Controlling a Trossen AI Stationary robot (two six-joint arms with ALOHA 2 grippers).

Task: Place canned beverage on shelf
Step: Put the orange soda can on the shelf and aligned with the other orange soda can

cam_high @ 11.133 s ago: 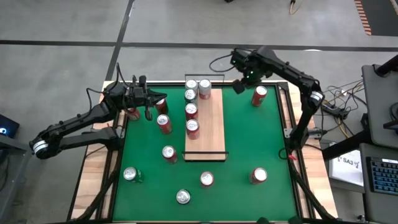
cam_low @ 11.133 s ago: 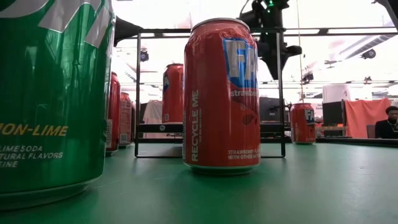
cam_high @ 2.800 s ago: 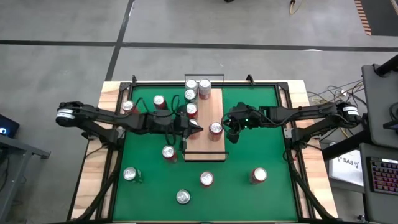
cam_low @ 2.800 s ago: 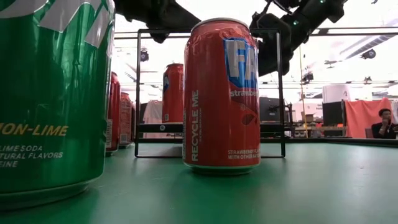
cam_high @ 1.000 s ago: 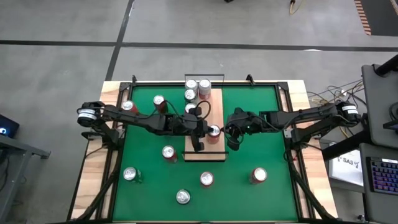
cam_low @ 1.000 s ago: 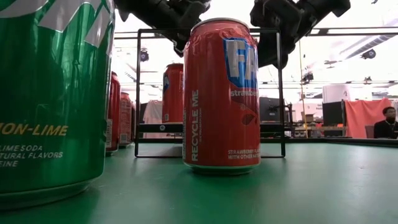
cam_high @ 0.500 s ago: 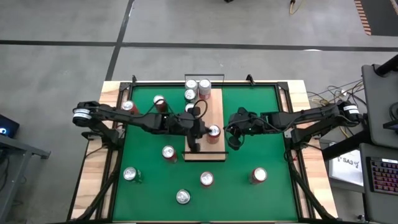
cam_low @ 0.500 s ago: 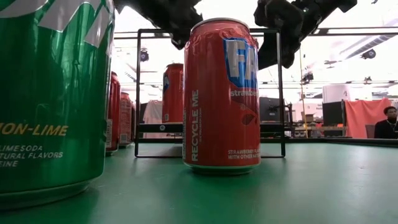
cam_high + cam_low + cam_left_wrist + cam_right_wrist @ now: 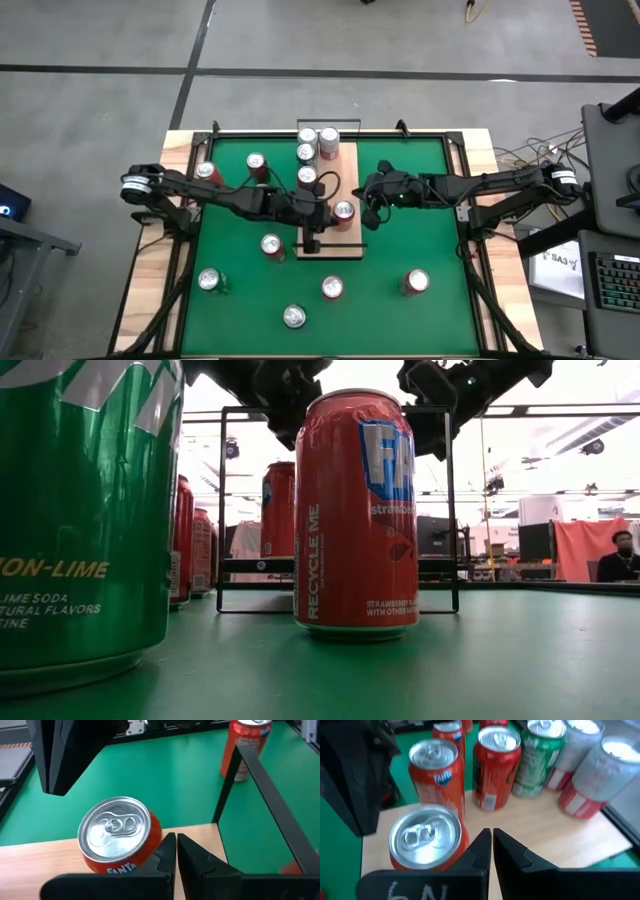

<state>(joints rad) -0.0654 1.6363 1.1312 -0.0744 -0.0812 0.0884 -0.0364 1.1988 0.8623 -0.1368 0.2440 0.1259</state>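
Observation:
An orange-red Fanta can [image 9: 343,211] stands upright on the pale wooden shelf [image 9: 350,165], toward its near end. My left gripper [image 9: 328,216] comes at the can from the table's left with its fingers shut. In the left wrist view those fingers [image 9: 167,851] lie right beside the can [image 9: 117,837]. My right gripper [image 9: 362,206] comes from the right, also shut. Its fingers [image 9: 479,845] lie beside the same can [image 9: 425,840]. Several more cans [image 9: 308,152] stand on the shelf's far end. My left gripper's shut fingers slant down from the table's left and lie close by the can's side wall [image 9: 152,845]; I cannot tell whether they touch it. My right gripper's shut fingers slant down from the right beside the can's wall [image 9: 462,851]; touch cannot be told there either.
Loose cans stand on the green mat: red ones [image 9: 272,245], [image 9: 332,288], [image 9: 415,282], [image 9: 257,163], a green one [image 9: 209,281] and another can [image 9: 294,317]. A black rail [image 9: 330,247] closes the shelf's near end. In the low view two cans [image 9: 355,510], [image 9: 80,510] fill the foreground.
My right gripper has moved toward the near edge and the table's middle and turned. My left gripper has moved across and down to the can and turned. The left has stayed shut; the right, slightly open before, has closed. The can stands upright where it was.

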